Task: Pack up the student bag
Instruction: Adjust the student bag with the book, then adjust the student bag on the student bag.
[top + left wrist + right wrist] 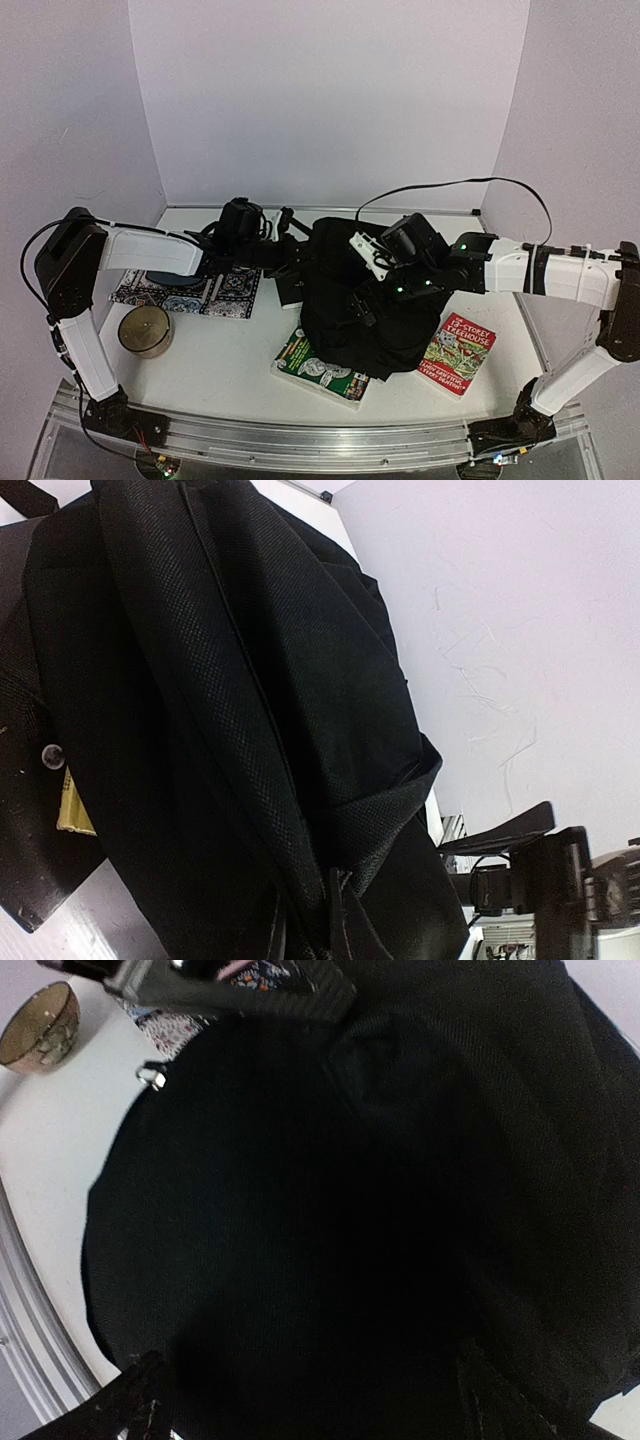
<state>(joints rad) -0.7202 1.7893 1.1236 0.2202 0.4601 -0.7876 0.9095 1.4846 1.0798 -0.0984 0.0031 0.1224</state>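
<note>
Bag braced for packing

My left gripper (285, 258) meets the student bag (345, 320) mid-table on its far-left flank and my right gripper (372, 283) its top, likely propping it upright. Black on black, so I cannot tell either grip.

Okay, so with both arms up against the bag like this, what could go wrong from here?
1. The student bag sits on one end of the green book. Tugging the bag may drag that book, and it looks hard to lift while pinned.
2. The left arm and right arm meet close together at the bag, so they could knock each other.
3. Both wrist views are almost all black fabric, so finding the opening may be hard.
</note>
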